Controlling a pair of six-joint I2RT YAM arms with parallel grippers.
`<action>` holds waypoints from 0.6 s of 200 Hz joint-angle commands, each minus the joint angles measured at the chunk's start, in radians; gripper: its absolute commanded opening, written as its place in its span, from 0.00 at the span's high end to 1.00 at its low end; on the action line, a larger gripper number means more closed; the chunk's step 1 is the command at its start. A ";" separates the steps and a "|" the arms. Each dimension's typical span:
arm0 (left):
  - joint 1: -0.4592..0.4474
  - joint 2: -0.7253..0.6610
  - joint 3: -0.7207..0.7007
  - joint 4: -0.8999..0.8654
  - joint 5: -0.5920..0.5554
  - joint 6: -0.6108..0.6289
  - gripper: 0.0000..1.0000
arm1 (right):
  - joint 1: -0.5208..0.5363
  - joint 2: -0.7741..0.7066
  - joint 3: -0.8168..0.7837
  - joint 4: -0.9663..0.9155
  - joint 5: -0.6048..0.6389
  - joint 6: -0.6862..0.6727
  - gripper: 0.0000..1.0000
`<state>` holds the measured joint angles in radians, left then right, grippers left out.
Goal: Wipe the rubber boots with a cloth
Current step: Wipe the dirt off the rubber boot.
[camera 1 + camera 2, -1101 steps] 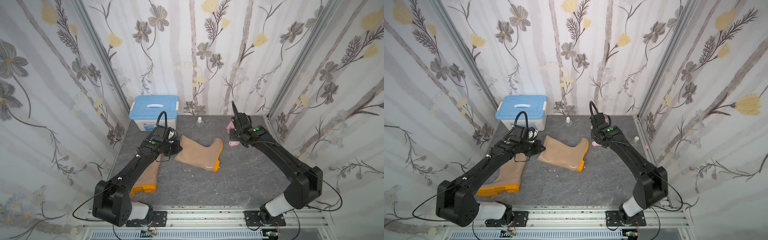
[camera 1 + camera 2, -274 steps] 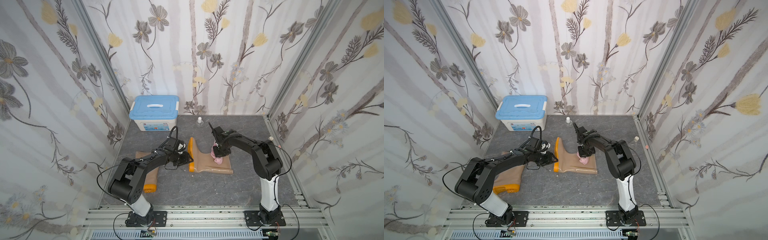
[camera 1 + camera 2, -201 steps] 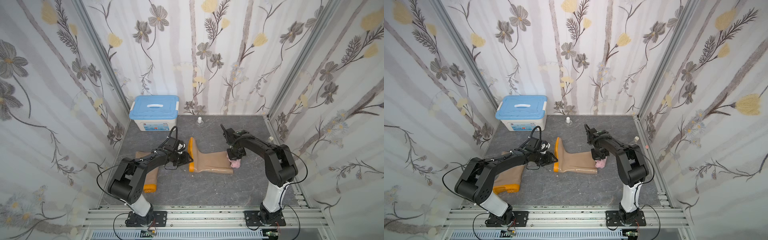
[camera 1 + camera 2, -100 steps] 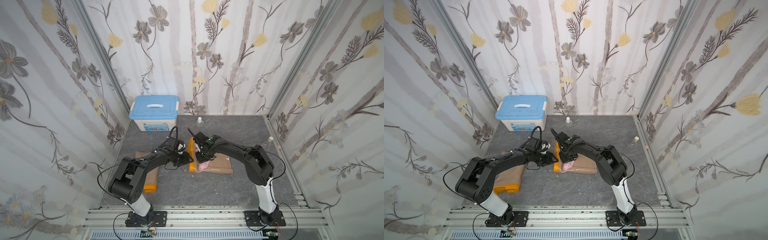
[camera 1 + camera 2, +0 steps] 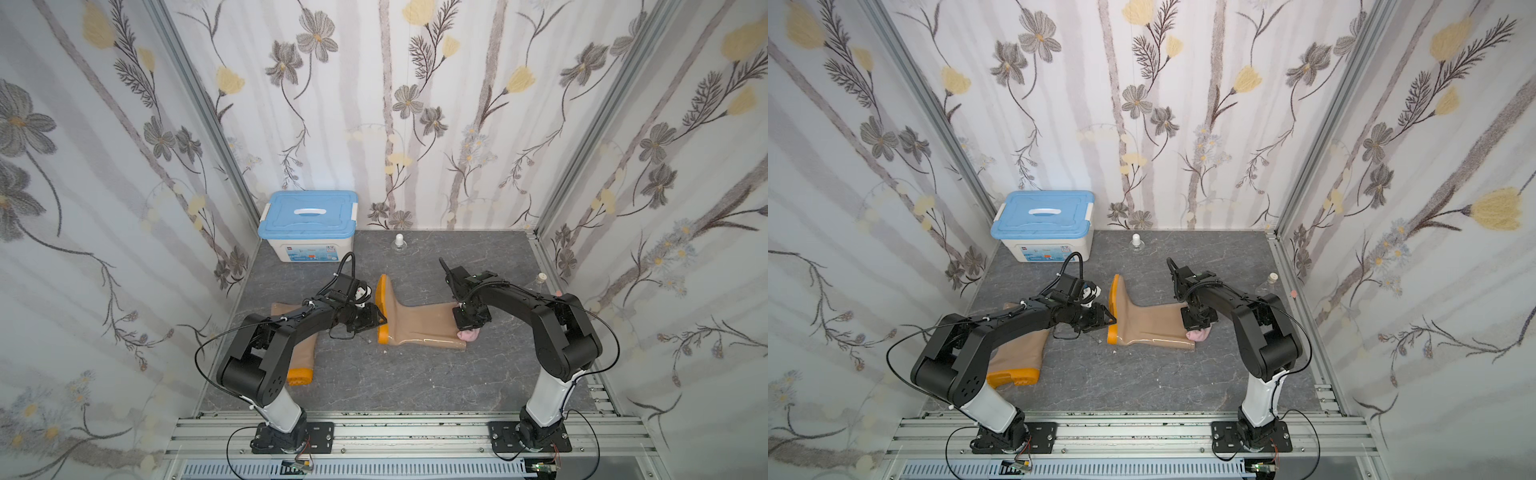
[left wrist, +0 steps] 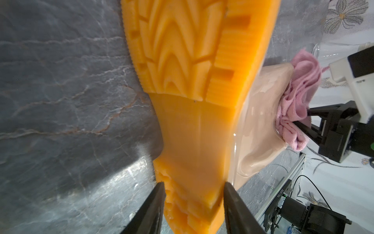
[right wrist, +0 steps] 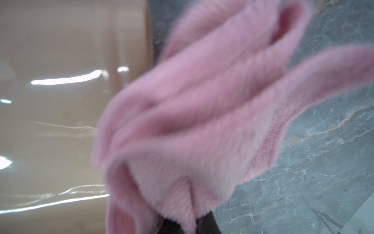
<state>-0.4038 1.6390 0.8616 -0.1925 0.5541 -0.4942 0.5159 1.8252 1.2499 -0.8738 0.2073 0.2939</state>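
One rubber boot lies on its side mid-table, orange sole facing left. My left gripper is part open around its orange heel, one finger on each side. The pink cloth hangs bunched from my right gripper, which is shut on it at the open end of the boot's shaft. Part of the cloth lies over the shaft rim, part over the table. The other boot lies under my left arm.
A white box with a blue lid stands at the back left. A small white-capped bottle is at the back wall, another small bottle by the right wall. Floral walls close three sides; metal rails run along the front.
My right gripper has carried the cloth along the boot from the foot end by the sole to the shaft's open end on the right. The left gripper is still at the heel.
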 commanded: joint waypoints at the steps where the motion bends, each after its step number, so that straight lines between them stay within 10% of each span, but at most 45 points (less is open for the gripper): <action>1: 0.006 0.016 -0.009 -0.110 -0.168 0.008 0.52 | 0.104 0.009 0.104 0.023 -0.083 0.010 1.00; 61: 0.008 0.013 -0.008 -0.113 -0.169 0.010 0.52 | 0.372 0.190 0.327 0.056 -0.227 0.075 1.00; 120: 0.009 0.020 -0.006 -0.109 -0.163 0.011 0.52 | 0.152 -0.071 -0.110 0.049 -0.111 0.094 1.00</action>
<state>-0.4034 1.6421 0.8619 -0.1917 0.5583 -0.4942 0.7689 1.8446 1.2709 -0.7151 0.0101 0.3672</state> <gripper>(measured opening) 0.480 0.087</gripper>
